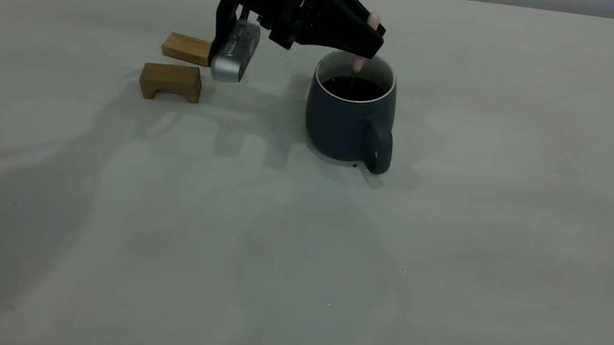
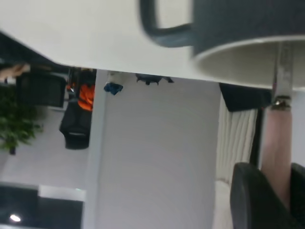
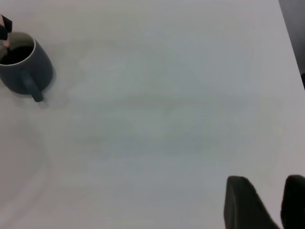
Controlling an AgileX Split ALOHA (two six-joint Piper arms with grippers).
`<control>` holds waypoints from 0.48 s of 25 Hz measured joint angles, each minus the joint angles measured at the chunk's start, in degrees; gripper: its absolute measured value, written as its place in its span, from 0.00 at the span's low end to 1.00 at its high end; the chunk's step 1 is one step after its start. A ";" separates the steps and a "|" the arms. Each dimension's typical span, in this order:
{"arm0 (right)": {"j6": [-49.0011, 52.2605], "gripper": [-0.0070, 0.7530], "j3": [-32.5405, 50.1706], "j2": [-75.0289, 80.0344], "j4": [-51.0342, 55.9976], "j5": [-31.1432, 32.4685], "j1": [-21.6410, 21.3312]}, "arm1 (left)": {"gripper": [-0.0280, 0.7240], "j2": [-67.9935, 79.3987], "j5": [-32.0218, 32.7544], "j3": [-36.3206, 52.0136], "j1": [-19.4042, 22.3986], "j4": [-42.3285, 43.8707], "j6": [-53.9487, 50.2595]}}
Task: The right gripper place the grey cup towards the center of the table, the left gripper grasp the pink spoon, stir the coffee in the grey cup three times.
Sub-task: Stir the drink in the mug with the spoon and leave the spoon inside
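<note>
The grey cup (image 1: 345, 123) stands upright on the table (image 1: 454, 249) just right of centre, its handle turned to the right and toward the camera. Black coffee (image 1: 354, 88) fills it. Just above the cup's rim hangs my left gripper (image 1: 372, 39), shut on the pink spoon (image 1: 358, 64). The spoon hangs upright, its metal end dipping into the coffee. In the left wrist view the spoon's pink handle (image 2: 276, 143) sits between my left gripper's (image 2: 277, 191) fingers, beside the cup (image 2: 238, 24). My right gripper (image 3: 267, 191) is partly open and holds nothing, far from the cup (image 3: 28, 71).
Two tan wooden blocks lie to the left of the cup: an arch-shaped one (image 1: 171, 82) and a flat one (image 1: 186, 48) behind it, under the left arm's wrist camera. The table's far edge runs just behind the cup.
</note>
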 joint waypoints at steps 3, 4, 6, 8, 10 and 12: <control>0.00 0.32 0.00 0.00 0.00 0.00 0.00 | 0.25 0.00 -0.67 0.00 0.00 -2.87 7.86; 0.00 0.32 0.00 0.00 0.00 0.00 0.00 | 0.25 0.00 -0.67 0.00 0.00 -3.90 9.81; 0.00 0.32 0.00 0.00 0.00 0.00 0.00 | 0.25 0.00 -0.42 0.00 -0.19 -6.34 11.52; 0.00 0.32 0.00 0.00 0.00 0.00 0.00 | 0.25 0.00 0.33 0.00 -0.53 -7.27 10.80; 0.00 0.32 0.00 0.00 0.00 0.00 0.00 | 0.25 0.00 1.69 0.00 -0.91 -7.41 7.30; 0.00 0.32 0.00 0.00 0.00 0.00 0.00 | 0.25 0.00 2.69 0.00 -1.21 -6.76 2.63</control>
